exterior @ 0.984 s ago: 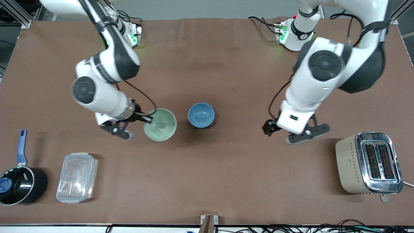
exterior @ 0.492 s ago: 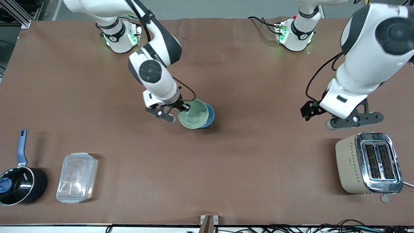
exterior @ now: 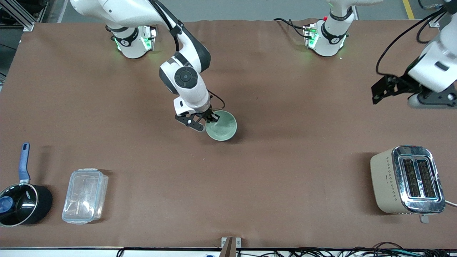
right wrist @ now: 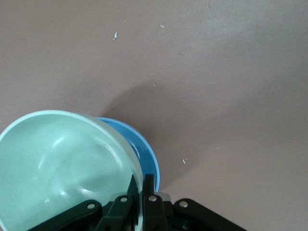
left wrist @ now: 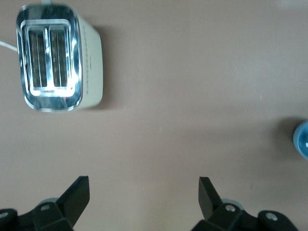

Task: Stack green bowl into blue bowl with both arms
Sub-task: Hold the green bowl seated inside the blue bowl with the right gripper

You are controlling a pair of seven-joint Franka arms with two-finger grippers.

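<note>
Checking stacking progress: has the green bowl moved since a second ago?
Yes. The green bowl, held by the right gripper, moved toward the left arm's end, now over the blue bowl.

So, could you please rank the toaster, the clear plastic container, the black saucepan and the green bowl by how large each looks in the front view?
1. toaster
2. black saucepan, counting its blue handle
3. clear plastic container, close to the saucepan, so that order is unsure
4. green bowl, held by the right gripper

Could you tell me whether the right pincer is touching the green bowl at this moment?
Touching. The right wrist view shows the right pincer shut on the green bowl at its rim, one finger inside, one outside, over the blue bowl.
</note>
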